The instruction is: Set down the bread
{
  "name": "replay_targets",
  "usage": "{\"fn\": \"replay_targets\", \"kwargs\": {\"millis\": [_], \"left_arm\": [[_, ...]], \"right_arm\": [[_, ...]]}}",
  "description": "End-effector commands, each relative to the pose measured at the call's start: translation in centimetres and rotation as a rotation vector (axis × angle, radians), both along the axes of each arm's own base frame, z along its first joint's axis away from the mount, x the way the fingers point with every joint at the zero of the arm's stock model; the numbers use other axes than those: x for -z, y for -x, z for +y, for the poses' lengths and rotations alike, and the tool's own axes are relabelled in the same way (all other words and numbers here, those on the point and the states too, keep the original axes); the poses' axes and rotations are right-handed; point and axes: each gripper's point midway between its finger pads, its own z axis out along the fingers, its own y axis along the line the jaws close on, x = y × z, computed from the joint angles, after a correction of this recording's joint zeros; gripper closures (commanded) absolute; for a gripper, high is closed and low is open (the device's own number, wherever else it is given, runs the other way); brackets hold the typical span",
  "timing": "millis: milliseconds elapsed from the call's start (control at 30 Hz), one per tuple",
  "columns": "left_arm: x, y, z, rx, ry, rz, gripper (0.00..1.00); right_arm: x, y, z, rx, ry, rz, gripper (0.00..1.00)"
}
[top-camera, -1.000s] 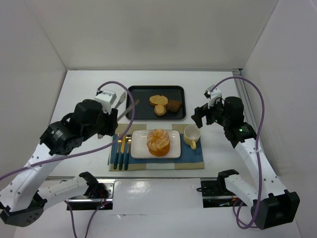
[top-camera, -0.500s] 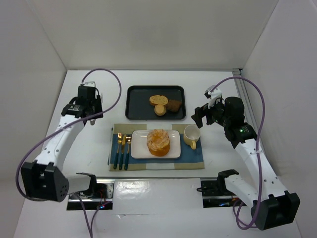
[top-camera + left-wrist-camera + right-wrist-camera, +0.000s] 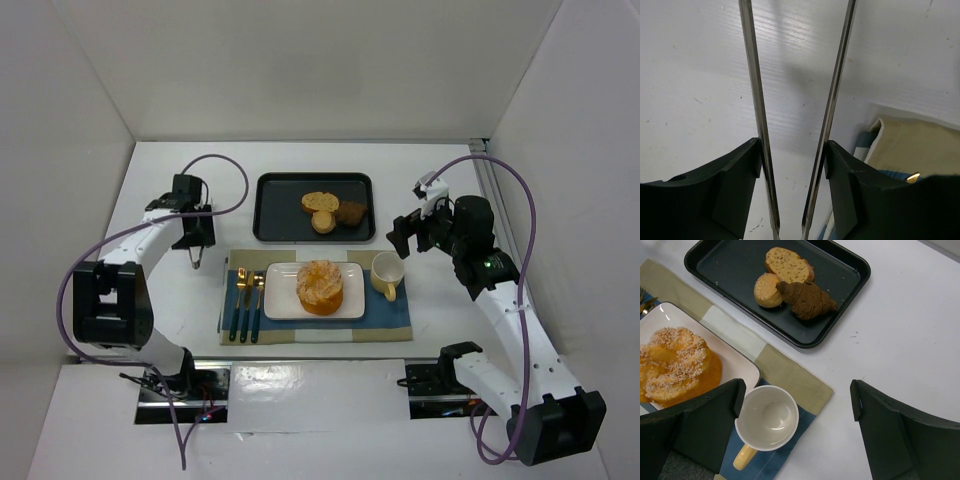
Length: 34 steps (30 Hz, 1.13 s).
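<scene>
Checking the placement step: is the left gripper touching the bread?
Apart. In the top view the left gripper hangs over bare table left of the placemat, while the bread sits alone on the white plate.

No readable text, label, brand, number or sign shows in any view.

The bread [image 3: 319, 286] sits open from above on its white plate [image 3: 282, 304]. A cup [image 3: 387, 273] crowds the plate's right side and cutlery [image 3: 245, 295] its left (the black tray [image 3: 270, 215] blocks behind). Bare table [image 3: 170, 290] lies left.
</scene>
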Motion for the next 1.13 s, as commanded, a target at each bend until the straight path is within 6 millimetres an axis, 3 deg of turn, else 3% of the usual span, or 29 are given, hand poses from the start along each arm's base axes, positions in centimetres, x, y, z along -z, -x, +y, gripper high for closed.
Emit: {"fn": "replay_targets", "kwargs": {"millis": [0, 233, 333, 567, 600, 733, 867, 900, 1000, 1100], "left_arm": [[2.4, 0.8, -0.3, 0.019, 0.053, 0.079, 0.33], [5.3, 2.2, -0.3, 0.002, 0.137, 0.179, 0.3], [5.6, 2.6, -0.1, -0.008, 0.139, 0.199, 0.29], [5.5, 2.6, -0.1, -0.01, 0.162, 0.195, 0.19], [5.1, 2.7, -0.2, -0.019, 0.165, 0.186, 0.0], [3.2, 2.4, -0.6, -0.021, 0.169, 0.129, 0.0], [-1.3, 1.5, -1.9, 0.013, 0.199, -0.032, 0.0], [-3.6, 1.4, -1.9, 0.021, 0.197, -0.109, 0.0], [-7.7, 1.8, -4.1, 0.106, 0.228, -0.269, 0.0], [-9.9, 2.7, -7.0, 0.23, 0.287, -0.385, 0.0]], "right_arm": [[-0.4, 0.4, 0.3, -0.019, 0.0, -0.018, 0.01], [-0.7, 0.6, 0.4, -0.028, -0.005, -0.027, 0.01], [-0.7, 0.6, 0.4, -0.028, -0.005, -0.027, 0.01], [-0.7, 0.6, 0.4, -0.028, -0.005, -0.027, 0.01], [-0.7, 0.6, 0.4, -0.028, -0.005, -0.027, 0.01], [-0.5, 0.8, 0.5, -0.036, -0.008, -0.017, 0.01], [-0.5, 0.8, 0.6, -0.032, -0.016, -0.012, 0.01], [-0.5, 0.9, 0.6, -0.028, -0.025, -0.005, 0.01], [-1.6, 0.3, 0.5, 0.005, -0.046, -0.016, 0.01], [-1.4, -0.3, -0.3, 0.067, -0.051, -0.018, 0.01]]}}
